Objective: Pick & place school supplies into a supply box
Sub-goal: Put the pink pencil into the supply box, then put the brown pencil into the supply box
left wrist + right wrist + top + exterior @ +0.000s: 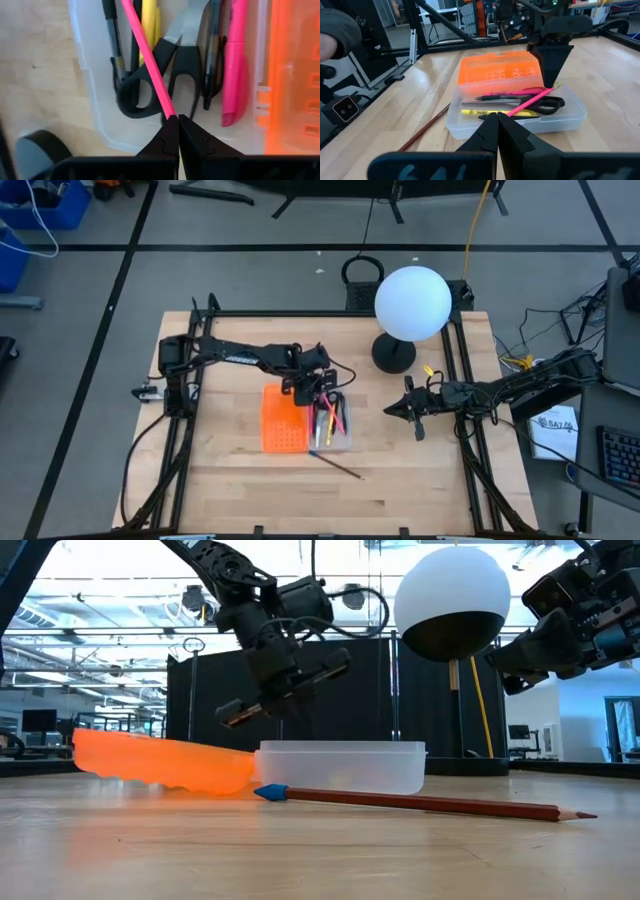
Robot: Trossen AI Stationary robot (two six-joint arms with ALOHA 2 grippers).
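The left claw point(173, 122) is clenching a thin pink pencil point(147, 60) over the clear plastic rectangular supply box point(331, 423), where black-handled scissors point(165, 75), pens and a pink highlighter point(233, 70) are lying already. One brown blue-capped pencil point(420, 802) is waiting on the wooden bench point(420, 480). The orange perforated panel point(282, 420) is touching the box; the right claw point(412, 412), shut and empty, is idling nearby.

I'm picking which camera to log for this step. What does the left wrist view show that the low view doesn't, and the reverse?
Only the left wrist view shows the box's contents: scissors, a yellow pen, a pink marker, and the left tool shut on a thin pink pencil. Only the low view shows the brown pencil on the table and the white globe lamp. Both show the clear supply box and orange panel.
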